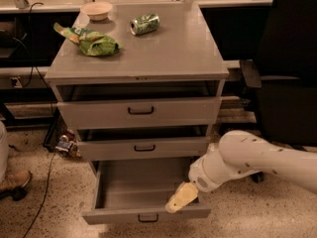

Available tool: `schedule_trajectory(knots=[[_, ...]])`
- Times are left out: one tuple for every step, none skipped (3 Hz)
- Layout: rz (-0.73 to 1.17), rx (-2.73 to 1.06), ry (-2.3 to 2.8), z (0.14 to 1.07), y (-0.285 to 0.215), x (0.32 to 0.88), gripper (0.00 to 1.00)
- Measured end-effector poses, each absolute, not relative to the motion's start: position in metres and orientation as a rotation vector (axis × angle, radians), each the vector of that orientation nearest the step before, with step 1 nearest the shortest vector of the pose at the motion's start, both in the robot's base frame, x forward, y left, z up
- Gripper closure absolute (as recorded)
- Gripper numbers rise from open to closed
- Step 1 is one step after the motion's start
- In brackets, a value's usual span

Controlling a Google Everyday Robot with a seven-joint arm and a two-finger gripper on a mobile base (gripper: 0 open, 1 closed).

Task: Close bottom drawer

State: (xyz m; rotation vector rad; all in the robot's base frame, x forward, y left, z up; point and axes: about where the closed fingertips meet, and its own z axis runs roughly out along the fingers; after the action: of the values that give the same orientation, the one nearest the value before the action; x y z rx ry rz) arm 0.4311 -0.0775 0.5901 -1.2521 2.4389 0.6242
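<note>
The bottom drawer (148,213) of the grey metal cabinet is pulled far out, its inside empty, with a small dark loop handle (148,218) at the centre of its shallow front. My gripper (179,198) on the white arm comes in from the right and hangs at the drawer's front right corner, just above the front panel's top edge. The middle drawer (143,148) and top drawer (140,111) stand slightly open above it.
On the cabinet top (168,53) lie a green bag (94,42), a green can (145,24) and a small bowl (97,10). A black chair (282,68) stands at the right. Cables (47,182) and a shoe (14,183) are on the floor at left.
</note>
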Motion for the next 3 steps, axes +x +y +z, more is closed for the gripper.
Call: schedule_trajectory(knots=[[0.703, -1.298, 2.469, 0.528, -0.043, 0.441, 0.00], [0.739, -1.318, 2.476, 0.515, -0.034, 0.435, 0.00], [0.736, -1.316, 2.476, 0.517, -0.035, 0.436, 0.00]])
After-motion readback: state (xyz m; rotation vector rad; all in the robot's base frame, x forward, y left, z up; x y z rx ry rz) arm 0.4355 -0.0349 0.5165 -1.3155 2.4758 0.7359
